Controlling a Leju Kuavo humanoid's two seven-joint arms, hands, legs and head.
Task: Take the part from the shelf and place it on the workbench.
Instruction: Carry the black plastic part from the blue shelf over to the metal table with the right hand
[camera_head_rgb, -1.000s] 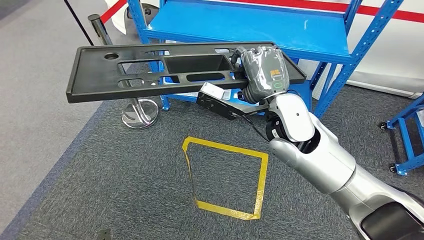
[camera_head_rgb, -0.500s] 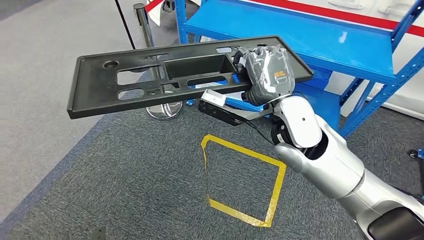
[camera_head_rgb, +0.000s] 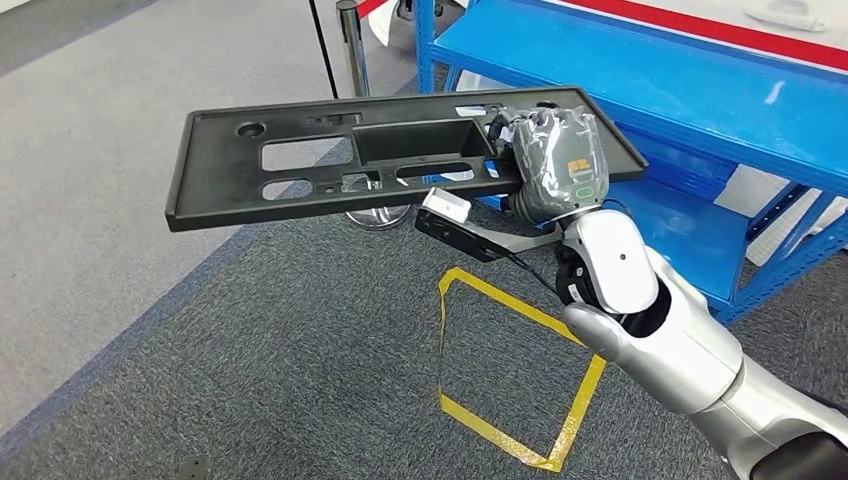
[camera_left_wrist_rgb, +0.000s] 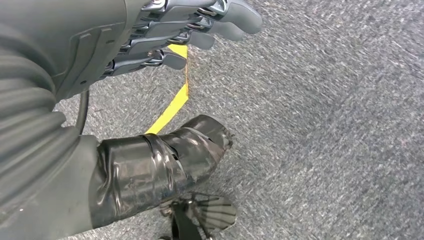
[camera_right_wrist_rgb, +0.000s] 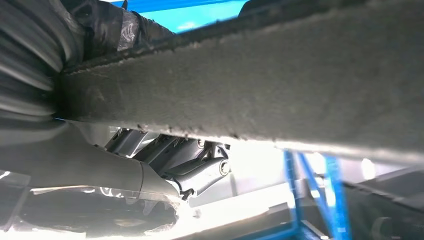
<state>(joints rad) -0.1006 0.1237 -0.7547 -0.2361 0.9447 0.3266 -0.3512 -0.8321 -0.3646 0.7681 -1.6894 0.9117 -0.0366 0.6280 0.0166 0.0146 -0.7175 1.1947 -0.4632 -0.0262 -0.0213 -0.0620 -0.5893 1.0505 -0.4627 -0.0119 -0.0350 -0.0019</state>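
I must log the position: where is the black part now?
Head view: the black part is held in the air by the right hand, before the blue shelf.

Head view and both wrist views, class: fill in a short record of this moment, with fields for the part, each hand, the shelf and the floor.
Part: long black panel with cut-outs, held in the air, roughly level, off the shelf
Right hand: right hand grips the panel at one end
Left hand: left hand holds nothing, fingers apart, hanging over the carpet
Shelf: blue shelf behind the panel
Floor: grey carpet with a yellow tape square
Stage: part taken, not yet placed
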